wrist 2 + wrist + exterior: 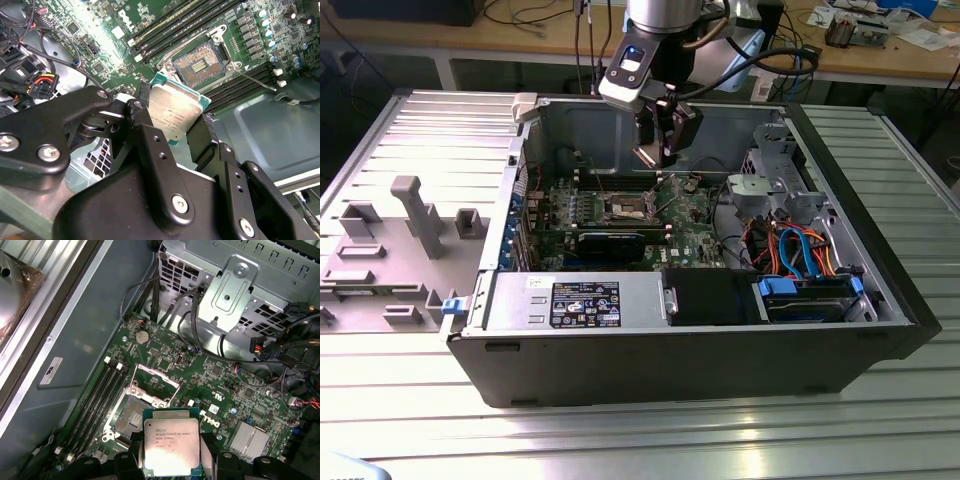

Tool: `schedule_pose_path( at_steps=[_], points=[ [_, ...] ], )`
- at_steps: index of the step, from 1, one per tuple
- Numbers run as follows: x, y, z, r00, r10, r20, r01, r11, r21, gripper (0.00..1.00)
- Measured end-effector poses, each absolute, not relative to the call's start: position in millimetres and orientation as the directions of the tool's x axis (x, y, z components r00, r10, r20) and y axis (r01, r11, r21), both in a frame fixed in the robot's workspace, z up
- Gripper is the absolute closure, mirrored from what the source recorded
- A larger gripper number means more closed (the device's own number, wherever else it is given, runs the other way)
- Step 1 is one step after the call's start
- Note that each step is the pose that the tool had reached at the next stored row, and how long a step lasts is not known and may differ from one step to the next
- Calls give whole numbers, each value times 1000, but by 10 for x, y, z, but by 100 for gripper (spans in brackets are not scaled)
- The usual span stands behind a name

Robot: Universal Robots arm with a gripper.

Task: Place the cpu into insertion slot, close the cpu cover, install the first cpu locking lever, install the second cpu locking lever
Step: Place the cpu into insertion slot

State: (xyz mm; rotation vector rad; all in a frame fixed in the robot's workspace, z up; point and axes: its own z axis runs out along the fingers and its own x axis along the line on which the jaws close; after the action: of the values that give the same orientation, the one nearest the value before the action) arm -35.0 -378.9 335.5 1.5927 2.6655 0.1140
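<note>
Finding one: my fingers (660,150) hang in the upper centre of the exterior view, inside the open computer case (670,362), which rests on the ribbed metal tabletop (620,430). Finding two: they are closed partway, to the width of the cpu (171,442), and clamp it by two opposite edges. In both wrist views the chip (175,107) sits between the black finger links with its dull silver top facing the cameras. Finding three: the cpu is held in the air, apart from the green motherboard (702,225) and not seated. Finding four: the insertion slot (628,208) lies just below and left of my fingers in the exterior view, near the frame's centre. In both wrist views its dark contact field (200,62) is bare, and the socket (131,415) sits just beyond the chip's far edge. Finding five: the cpu cover (157,375) appears lifted off the socket's centre, with its window frame standing at the socket's far side. A thin locking lever stands released, angled out from the socket's side. The long black memory slots (97,400) run alongside the socket.
</note>
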Motion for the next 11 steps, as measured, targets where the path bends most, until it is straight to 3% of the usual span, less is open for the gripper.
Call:
schedule_pose_path(
  at_steps=[11],
  points=[
    [-350,-3789,3352,-466,885,8,882,464,81,46]
  ],
)
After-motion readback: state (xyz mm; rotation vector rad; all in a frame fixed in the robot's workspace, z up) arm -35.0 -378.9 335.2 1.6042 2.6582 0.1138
